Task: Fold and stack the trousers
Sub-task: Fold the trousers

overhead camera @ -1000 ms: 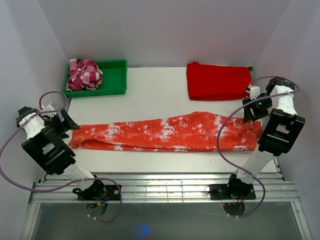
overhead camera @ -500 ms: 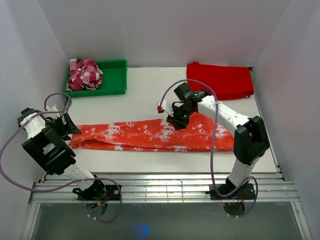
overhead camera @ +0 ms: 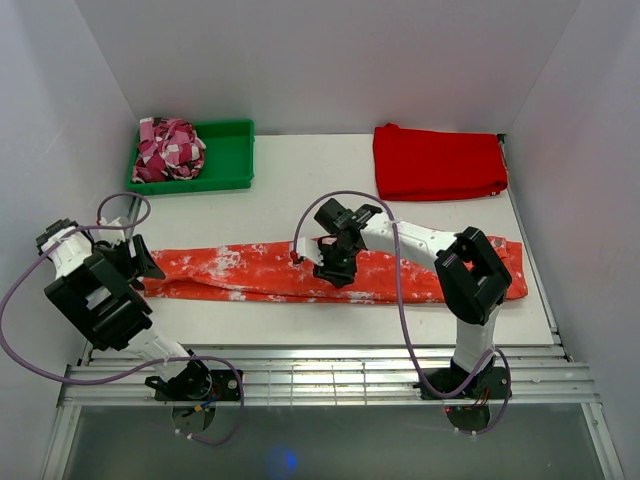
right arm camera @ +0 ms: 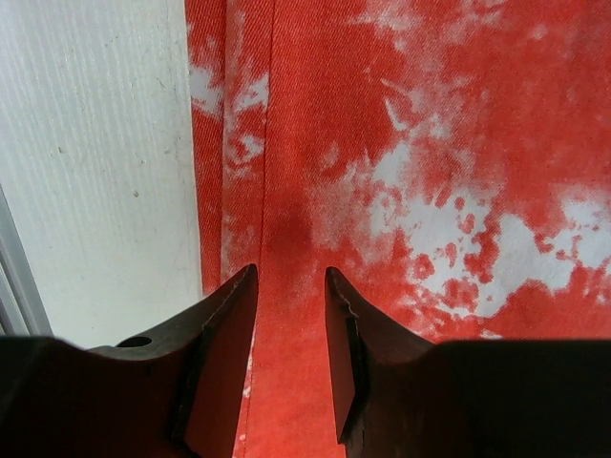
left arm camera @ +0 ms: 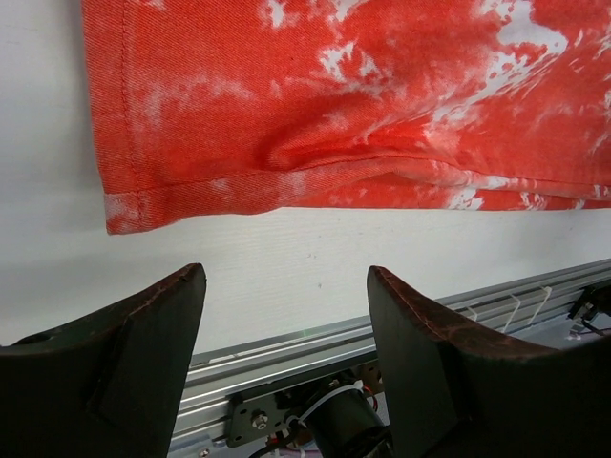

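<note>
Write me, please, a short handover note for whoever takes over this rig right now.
Left gripper: open, empty, over bare table just off the cuff end of the trousers.
Right gripper: jaws slightly apart, low over the trousers' middle, no cloth visibly pinched.
Trousers: lying flat at full length across the table.
Done: laid out; no crosswise fold yet.
Left: fold them, then stack.
</note>
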